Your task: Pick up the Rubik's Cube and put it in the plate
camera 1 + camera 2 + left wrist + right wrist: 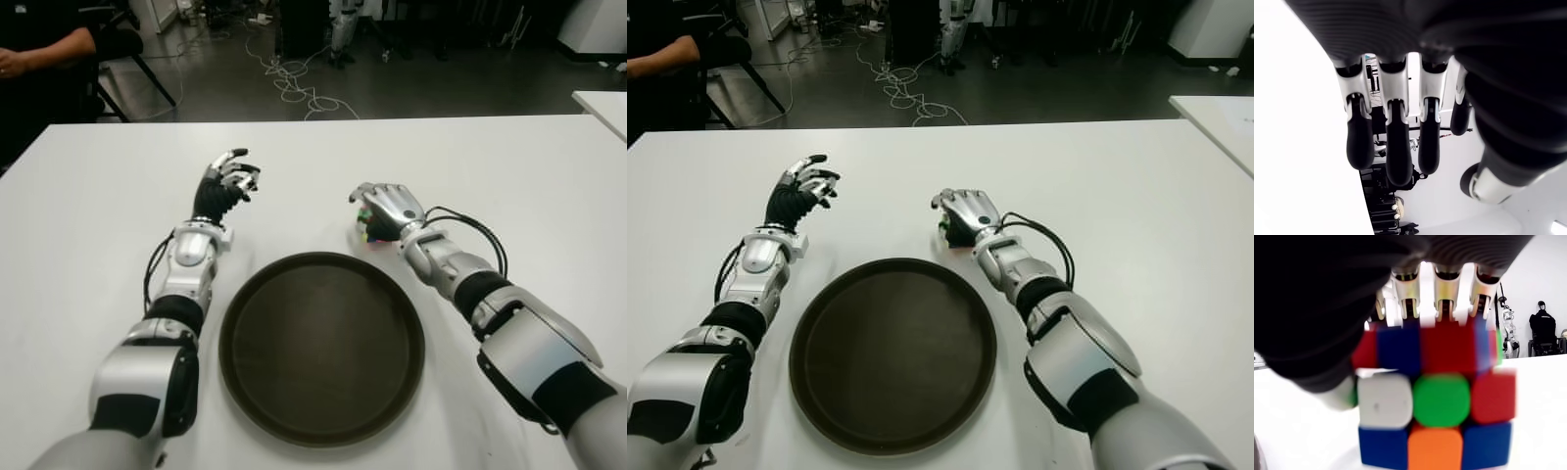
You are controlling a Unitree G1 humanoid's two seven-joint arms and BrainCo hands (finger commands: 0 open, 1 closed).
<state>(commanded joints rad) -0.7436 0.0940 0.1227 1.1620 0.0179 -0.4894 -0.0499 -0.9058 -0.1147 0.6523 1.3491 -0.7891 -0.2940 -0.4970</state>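
Rubik's Cube [1435, 416] is covered by the right hand [388, 209], fingers curled over its top, on the white table [529, 166] at the plate's [321, 349] one o'clock. Lifting and placing are judged undone. The left hand [225, 182] is held relaxed, empty, at eleven o'clock.

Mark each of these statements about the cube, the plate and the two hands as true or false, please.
1. The right hand covers the cube. True.
2. The cube lies inside the plate. False: it is on the table, beyond the plate's far rim.
3. The left hand holds the cube. False: its fingers are spread and hold nothing.
4. The plate has nothing in it. True.
5. The left hand shows to the right of the plate. False: it shows at the plate's left, farther back.
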